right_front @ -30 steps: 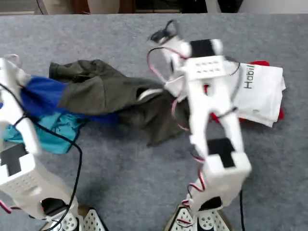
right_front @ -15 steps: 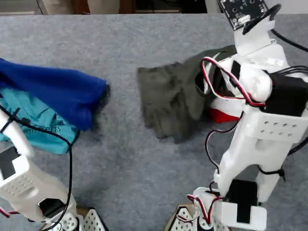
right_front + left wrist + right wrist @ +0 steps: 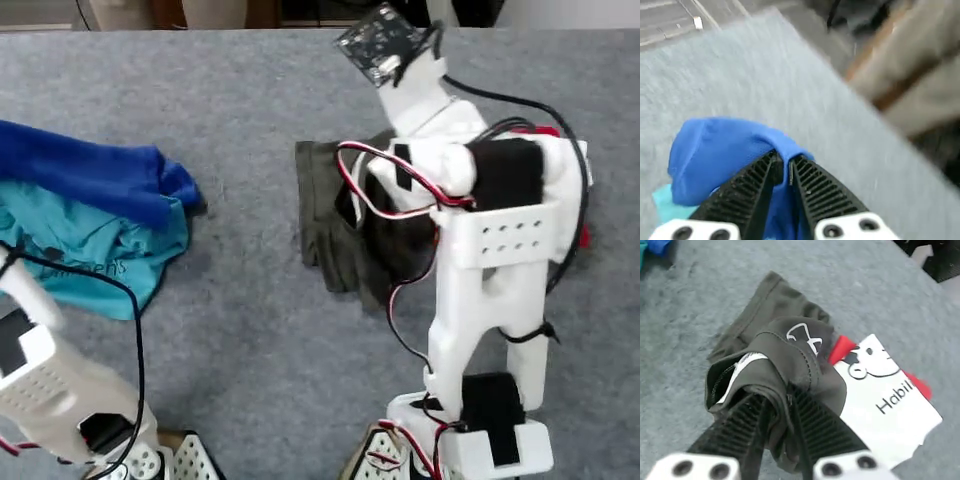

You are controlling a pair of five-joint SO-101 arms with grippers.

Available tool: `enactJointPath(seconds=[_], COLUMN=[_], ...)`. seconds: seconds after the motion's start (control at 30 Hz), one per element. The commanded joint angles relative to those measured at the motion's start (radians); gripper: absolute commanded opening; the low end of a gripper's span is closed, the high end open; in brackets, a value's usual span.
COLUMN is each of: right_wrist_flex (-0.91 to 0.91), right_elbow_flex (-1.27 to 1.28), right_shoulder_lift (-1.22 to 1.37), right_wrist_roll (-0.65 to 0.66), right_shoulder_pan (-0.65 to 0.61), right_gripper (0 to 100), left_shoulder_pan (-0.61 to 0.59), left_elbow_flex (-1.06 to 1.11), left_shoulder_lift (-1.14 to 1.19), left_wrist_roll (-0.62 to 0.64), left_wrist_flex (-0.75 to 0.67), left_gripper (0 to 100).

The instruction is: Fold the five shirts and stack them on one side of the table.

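Observation:
An olive shirt lies crumpled at mid-table, partly under my right arm. My right gripper is shut on a bunched fold of the olive shirt, lifting it beside a folded white shirt that rests on a red shirt. At the table's left side a blue shirt drapes over a teal shirt. My left gripper is shut on an edge of the blue shirt, with a bit of the teal shirt below it.
Grey felt covers the table. My left arm stands at the front left corner with a black cable looping off it. Slivers of the red shirt show past the right arm. Bare felt lies between the two shirt groups.
The olive shirt was pulled right, off the blue one, and now bunches beside the white and red stack. The blue shirt was drawn left and has settled over the teal one.

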Motion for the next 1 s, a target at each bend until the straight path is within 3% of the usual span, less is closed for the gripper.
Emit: enactJointPath(seconds=[0.0,0.1,0.17,0.33,0.47,0.77,0.97], right_wrist_flex=[-0.032,-0.077,-0.083,-0.081,-0.086,-0.126,-0.121], right_elbow_flex=[0.03,0.107,0.134,0.153,0.153,0.16,0.159], right_shoulder_lift=[-0.025,-0.035,-0.035,-0.036,-0.031,-0.027,-0.035], right_wrist_roll=[-0.012,-0.012,-0.012,-0.009,-0.005,-0.003,-0.003], right_shoulder_pan=[-0.031,-0.03,-0.03,-0.025,-0.025,-0.025,-0.024], right_gripper=[0.2,0.2,0.2,0.3,0.3,0.5,0.5], left_shoulder_pan=[0.127,0.232,0.273,0.313,0.301,0.29,0.282], left_elbow_flex=[0.0,0.051,0.1,0.368,0.48,0.112,-0.207], left_shoulder_lift=[-0.012,-0.013,-0.007,0.105,0.266,0.578,0.785], left_wrist_roll=[-0.077,-0.051,-0.032,-0.02,0.072,0.315,0.305], left_wrist_flex=[0.184,0.334,0.358,0.27,0.17,0.333,0.4], left_gripper=[10,25,25,25,25,25,1])
